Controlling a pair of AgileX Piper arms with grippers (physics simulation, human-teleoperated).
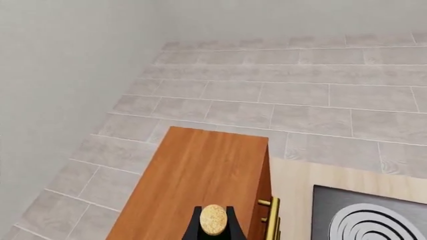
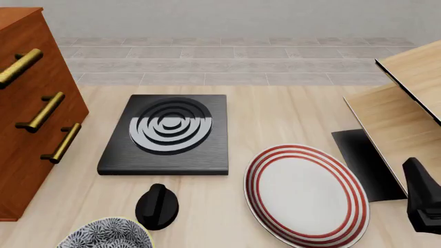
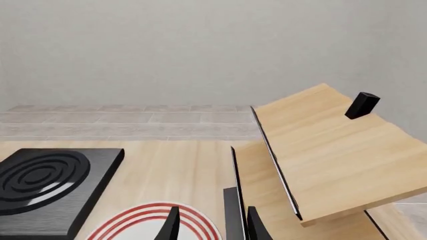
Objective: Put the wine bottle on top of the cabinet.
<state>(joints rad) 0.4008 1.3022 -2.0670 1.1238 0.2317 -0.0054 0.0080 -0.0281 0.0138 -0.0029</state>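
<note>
Above the cabinet, seen from the left wrist: the bottle, showing only its tan cork. Sits squeezed between the two black fingers of the left gripper, so clamped on the bottle. Hangs over the near part of the reddish-brown top; cannot tell whether the base touches the wood, since the glass body is hidden. Just beside the cork, at the cabinet's front edge, a brass handle. Beyond the cabinet, grey floor tiles and a pale wall.

From the front view, neither bottle nor left gripper in sight. At far left, the cabinet with three brass handles down its drawer fronts. On the light wooden table, a black burner plate with silver rings near the cabinet. Nearer the camera, a black knob, the rim of a blue-patterned bowl, and a white plate with red rings. At right, tilted pale boards.

At the lower right edge, the right gripper, well apart from bottle and cabinet. From its wrist view, right gripper with fingers apart, holding nothing, above the plate's edge.
</note>
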